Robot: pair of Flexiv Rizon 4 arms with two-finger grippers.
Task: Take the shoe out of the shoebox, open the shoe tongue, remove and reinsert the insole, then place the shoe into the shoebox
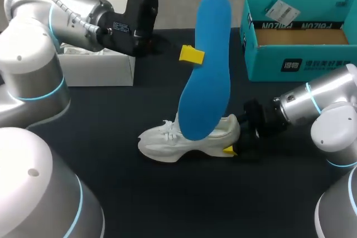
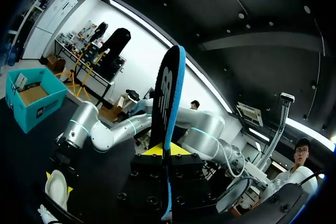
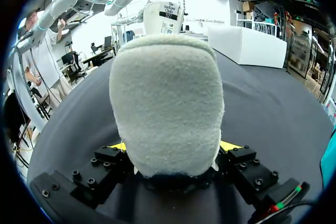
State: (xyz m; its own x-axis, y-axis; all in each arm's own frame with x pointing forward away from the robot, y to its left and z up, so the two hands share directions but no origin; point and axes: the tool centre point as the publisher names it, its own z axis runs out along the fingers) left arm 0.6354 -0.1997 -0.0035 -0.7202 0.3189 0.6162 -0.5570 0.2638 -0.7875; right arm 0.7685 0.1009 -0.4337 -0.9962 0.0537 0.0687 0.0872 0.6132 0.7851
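Blue insole (image 1: pixel 207 71) stood on end over the white shoe (image 1: pixel 167 140), pinched in my left claw (image 2: pixel 167 149). The shoe sat near the middle of the black counter (image 1: pixel 111 193), its heel clenched in my right claw (image 3: pixel 173 150). The teal shoebox (image 1: pixel 301 62) stood open at the far right corner.

Table (image 1: pixel 111 182): a black surface, on which three things are set.
Shoe (image 1: pixel 167 140): white, stood on its sole, with the heel clasped between the fingers of the right claw (image 1: pixel 234 139) and the toe pointed away from it.
Shoebox (image 1: pixel 301 62): teal and open, set well beyond the right claw.
White box (image 1: pixel 95 71): laid behind the left claw (image 1: pixel 192 54), beneath its arm.
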